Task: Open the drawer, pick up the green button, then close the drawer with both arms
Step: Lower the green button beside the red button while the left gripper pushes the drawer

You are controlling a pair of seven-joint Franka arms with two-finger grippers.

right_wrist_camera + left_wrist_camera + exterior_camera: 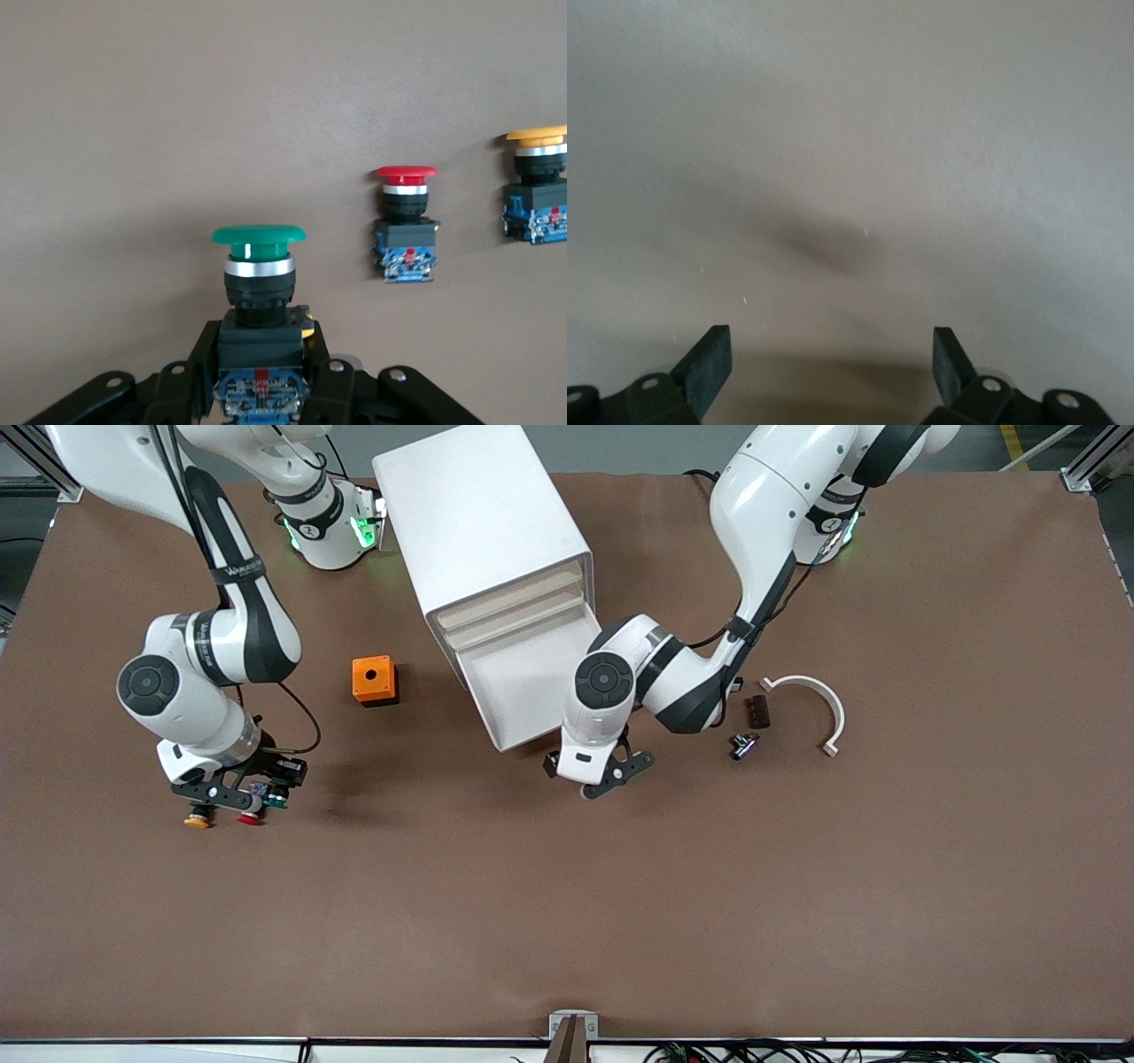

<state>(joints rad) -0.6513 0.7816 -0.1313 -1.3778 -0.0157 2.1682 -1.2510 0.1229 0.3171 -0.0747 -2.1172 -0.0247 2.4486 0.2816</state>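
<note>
The drawer (523,682), a lower one of the white cabinet (483,522), stands pulled out and looks bare inside. My left gripper (595,772) hangs open just past the drawer's front edge, low over the brown table. In the left wrist view its fingers (709,359) stand wide apart with nothing between them. My right gripper (257,790) is low over the table at the right arm's end. It is shut on the black-and-blue body of the green-capped button (276,801) (259,266), whose cap points away from the gripper (263,372).
A red-capped button (250,817) (406,221) and an orange-capped one (197,821) (537,190) lie on the table beside the right gripper. An orange box (374,680) sits by the cabinet. A white curved piece (823,689), a dark block (757,711) and a small metal part (742,744) lie toward the left arm's end.
</note>
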